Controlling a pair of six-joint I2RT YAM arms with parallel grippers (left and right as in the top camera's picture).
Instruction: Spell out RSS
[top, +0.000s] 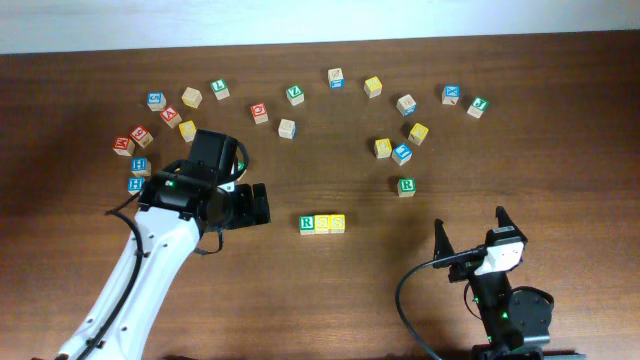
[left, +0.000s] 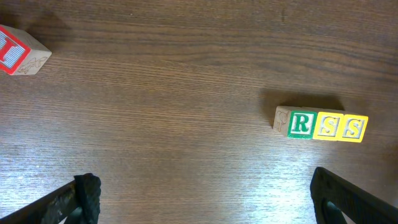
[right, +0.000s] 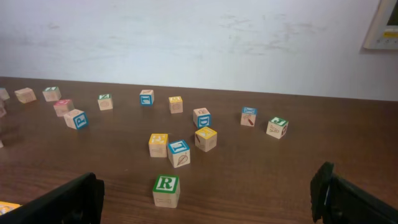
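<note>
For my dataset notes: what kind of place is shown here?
Probably a robot lab or test bench: a dark wooden table by a plain white wall, two robot arms, and scattered alphabet cubes, three lined up as RSS.

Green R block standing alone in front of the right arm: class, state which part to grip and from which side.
Grip two opposite side faces of the green R block, probably coming straight down. It sits flat, R face up, with no other block touching it, so either pair can be pinched.
</note>
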